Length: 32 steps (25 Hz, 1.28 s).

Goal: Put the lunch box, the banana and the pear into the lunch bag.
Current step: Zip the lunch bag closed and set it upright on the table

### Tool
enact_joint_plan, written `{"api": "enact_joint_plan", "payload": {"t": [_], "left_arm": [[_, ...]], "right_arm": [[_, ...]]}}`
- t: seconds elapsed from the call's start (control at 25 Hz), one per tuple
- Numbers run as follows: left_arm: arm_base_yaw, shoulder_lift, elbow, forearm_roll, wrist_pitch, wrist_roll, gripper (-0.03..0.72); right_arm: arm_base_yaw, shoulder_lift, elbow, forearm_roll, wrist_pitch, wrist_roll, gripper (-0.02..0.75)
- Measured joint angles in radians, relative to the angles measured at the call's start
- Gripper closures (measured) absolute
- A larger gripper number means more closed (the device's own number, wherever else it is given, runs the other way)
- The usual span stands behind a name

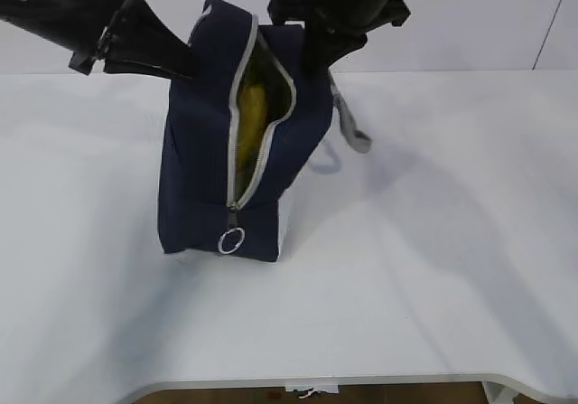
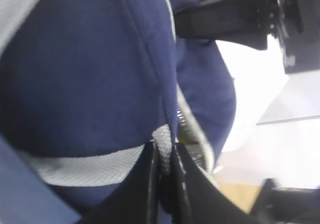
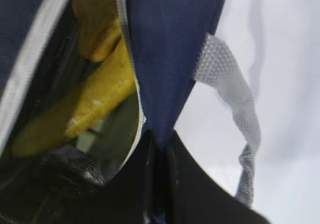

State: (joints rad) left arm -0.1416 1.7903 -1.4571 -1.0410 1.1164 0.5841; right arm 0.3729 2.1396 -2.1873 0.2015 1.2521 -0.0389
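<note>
Exterior view shows the boxy navy-blue fabric lunch bag (image 1: 203, 178) held up at a tilt by both grippers over the white table (image 1: 433, 268), its grey zipper (image 1: 248, 164) open along the upper part and the ring pull (image 1: 231, 240) hanging low near the base. The long curved yellow banana (image 1: 256, 106) lies inside the opening; my right wrist view shows a second golden-yellow shape above it, probably the pear (image 3: 92, 21), and a pale greenish surface below that may be the lid of the lunch box (image 3: 117, 129), though I cannot confirm either.

My left gripper (image 2: 165, 184) is closed tight on a fold of the bag's fabric at the grey webbing strip (image 2: 85, 166). My right gripper (image 3: 159, 184) is closed on the navy edge just beside the zipper teeth, with the grey webbing handle (image 3: 235, 114) hanging free to its side.

Both grips sit on opposite rims of the mouth. I judge this holds the bag up and keeps the mouth spread, so the contents stay put. Loading appears largely complete.
</note>
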Motion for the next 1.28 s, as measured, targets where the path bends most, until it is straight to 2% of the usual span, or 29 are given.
{"api": "enact_joint_plan", "payload": {"t": [0.24,0.44,0.76,0.88,0.96,1.04,1.16,1.28], "left_arm": [[-0.071,0.000,0.000,-0.068,-0.052,0.006,0.676],[-0.109,0.002,0.000,-0.081,-0.106,0.006,0.676],[-0.112,0.023,0.002,-0.084,-0.112,0.006,0.676],[-0.113,0.040,0.002,-0.089,-0.106,0.008,0.666],[-0.113,0.048,0.002,-0.090,-0.106,0.008,0.640],[-0.113,0.055,0.002,-0.090,-0.108,0.009,0.576],[-0.113,0.055,0.002,-0.092,-0.096,0.009,0.425],[-0.113,0.055,0.002,-0.092,-0.052,0.009,0.304]], "right_arm": [[0.000,-0.097,0.061,-0.084,0.015,-0.004,0.736],[0.000,-0.121,0.061,-0.157,0.018,-0.006,0.737],[0.000,-0.119,0.063,-0.162,0.018,-0.006,0.736],[0.000,-0.117,0.063,-0.157,0.019,-0.001,0.707],[0.000,-0.117,0.063,-0.155,0.019,0.017,0.650],[0.000,-0.117,0.063,-0.142,0.013,0.030,0.553],[0.000,-0.117,0.063,-0.114,0.011,0.054,0.419],[0.000,-0.119,0.063,-0.091,0.009,0.063,0.369]]}}
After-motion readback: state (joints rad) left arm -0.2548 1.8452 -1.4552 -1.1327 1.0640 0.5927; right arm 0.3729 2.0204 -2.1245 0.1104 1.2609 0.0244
